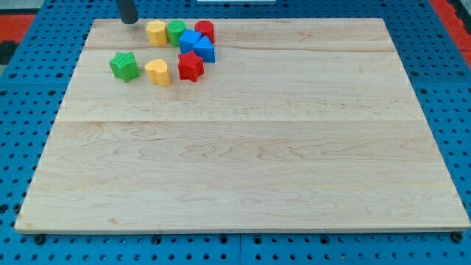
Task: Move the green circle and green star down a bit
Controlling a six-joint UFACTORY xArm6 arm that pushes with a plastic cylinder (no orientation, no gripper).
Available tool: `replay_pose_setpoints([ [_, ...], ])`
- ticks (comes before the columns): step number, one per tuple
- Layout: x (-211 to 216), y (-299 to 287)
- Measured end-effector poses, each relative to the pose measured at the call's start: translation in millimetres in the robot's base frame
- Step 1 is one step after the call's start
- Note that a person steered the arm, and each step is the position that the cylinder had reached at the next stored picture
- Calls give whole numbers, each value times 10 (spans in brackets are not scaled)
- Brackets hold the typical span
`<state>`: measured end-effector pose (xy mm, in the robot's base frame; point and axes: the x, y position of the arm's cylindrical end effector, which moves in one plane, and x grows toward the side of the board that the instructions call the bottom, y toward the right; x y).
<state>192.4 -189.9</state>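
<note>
A pale wooden board carries eight blocks near its top left. Green star sits apart; green circle joins the cluster

This looks like a robotics lab or a test bench. The pale wooden worktop is a plain board made of joined planks, and it lies on a blue perforated base with a regular grid of small holes, as on a mounting plate. A red surface shows at the view's top corners. Small coloured toy-like blocks sit on the board.
</note>
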Motion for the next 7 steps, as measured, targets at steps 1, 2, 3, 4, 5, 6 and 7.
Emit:
replay_pose_setpoints([
  [1, 44, 470],
  [2, 0, 615],
  [3, 0, 750],
  [4, 4, 752],
  [5, 4, 752],
  [6, 1, 761],
  [7, 5, 1104],
])
